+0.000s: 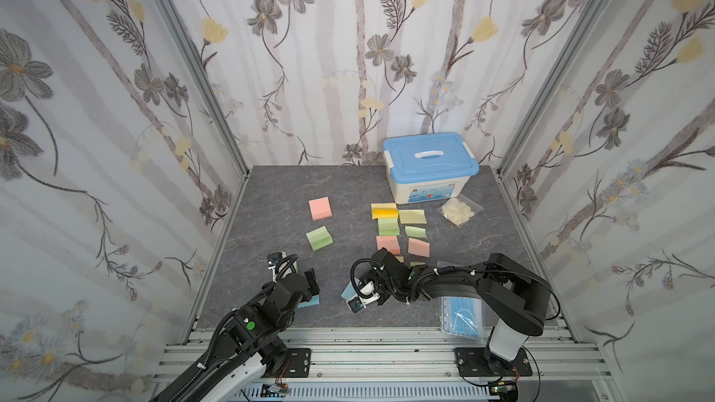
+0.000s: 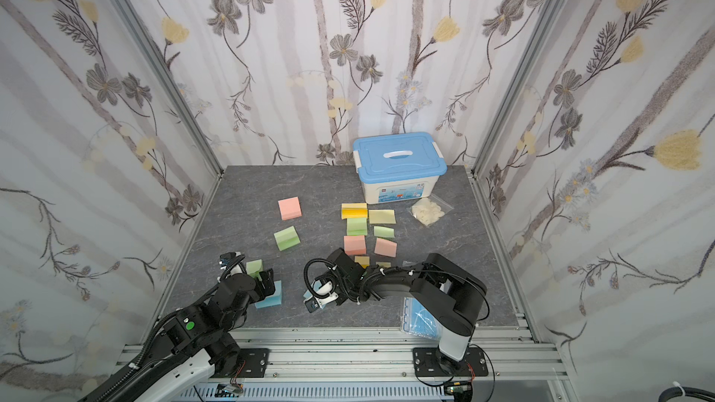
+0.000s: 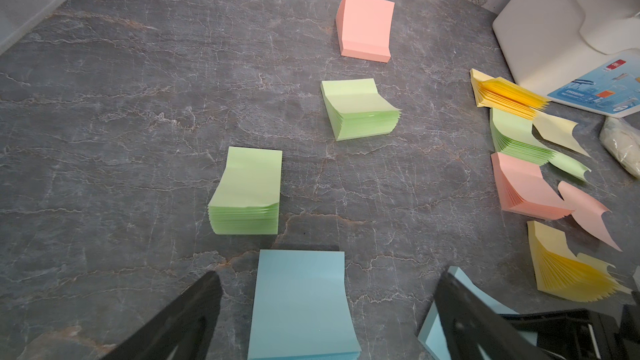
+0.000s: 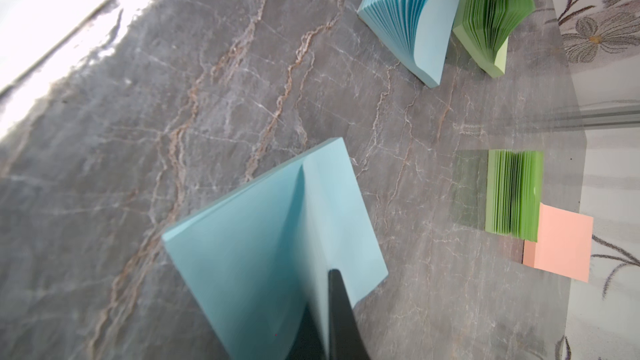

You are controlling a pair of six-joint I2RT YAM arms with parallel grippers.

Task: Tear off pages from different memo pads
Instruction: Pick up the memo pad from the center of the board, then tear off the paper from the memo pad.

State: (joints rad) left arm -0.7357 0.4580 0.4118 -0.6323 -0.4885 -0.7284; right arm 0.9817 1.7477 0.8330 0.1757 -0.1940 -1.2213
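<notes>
Closest to the robot, the right fingers (image 4: 333, 280) are pressed together on the top sheet (image 4: 291, 230) of a blue pad (image 4: 214, 258). The sheet's tented up into a ridge running straight away from the tips toward the pad's far corner. So the pull probably wants to go up and along that ridge, though you can't tell which edge is glued. Nothing's pinning that pad down, so it might just lift with the sheet. Just beside it, the left fingers (image 3: 194, 309) are spread wide, with a second blue pad (image 3: 298, 306) lying between and below them, not gripped. Farther out on the table (image 1: 278, 195) sit green pads (image 3: 246, 188), a pink pad (image 3: 365, 25) and loose pages (image 1: 412, 216) on the right arm's side.
</notes>
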